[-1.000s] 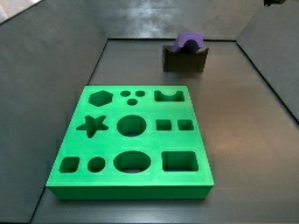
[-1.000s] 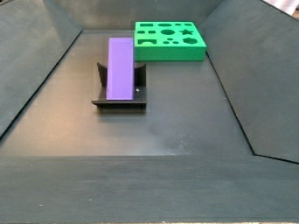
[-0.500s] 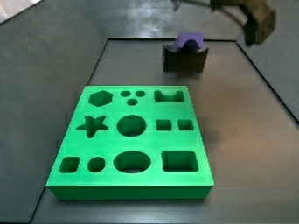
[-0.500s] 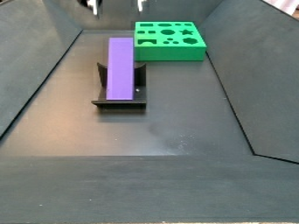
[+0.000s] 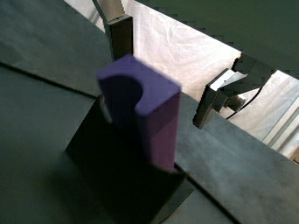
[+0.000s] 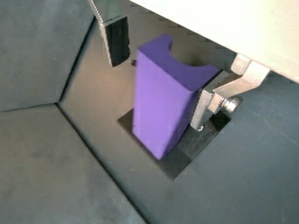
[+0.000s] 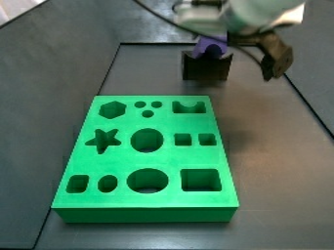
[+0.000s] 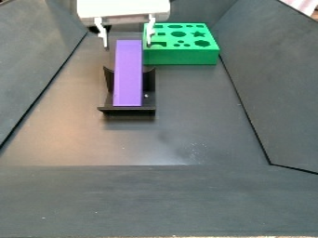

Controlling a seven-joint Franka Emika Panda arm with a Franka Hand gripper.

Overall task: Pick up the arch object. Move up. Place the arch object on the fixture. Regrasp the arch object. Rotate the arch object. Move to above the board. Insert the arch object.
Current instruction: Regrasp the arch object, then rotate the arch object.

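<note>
Over the fixture [image 8: 126, 100], at the far end of the arch [image 8: 126, 71], sits my claw [image 8: 122, 35]. It is open, holding nothing: one finger [image 8: 100, 38] on each long side of the arch, and in a side view daylight shows between each finger and the purple faces. In one wrist view the dark pad [image 6: 117, 40] stands apart from one side of the arch [image 6: 163, 94], and the silver plate [image 6: 208, 103] is just beside the opposite edge; I can't tell whether it touches.

The arch lies lengthwise on the fixture, overhanging it at the far end. Its notched end shows in a wrist view [image 5: 142, 114], standing clear above the fixture's dark body [image 5: 117, 171]. In a side view the arch [image 7: 209, 48] is only a small purple cap over the fixture [image 7: 205, 66], partly covered by my claw [image 7: 241, 44].

The board [image 8: 180, 44] is green, cut-outs up, well apart from the fixture. It lies near a corner of the bin, one long edge close to a sloped wall. The arch-shaped hole [image 7: 190, 106] is at a board corner on the fixture side.

Open floor [image 8: 187, 130] on all sides of the fixture; the strip between fixture and board is bare. The bin walls slope outward, so room widens higher up.
</note>
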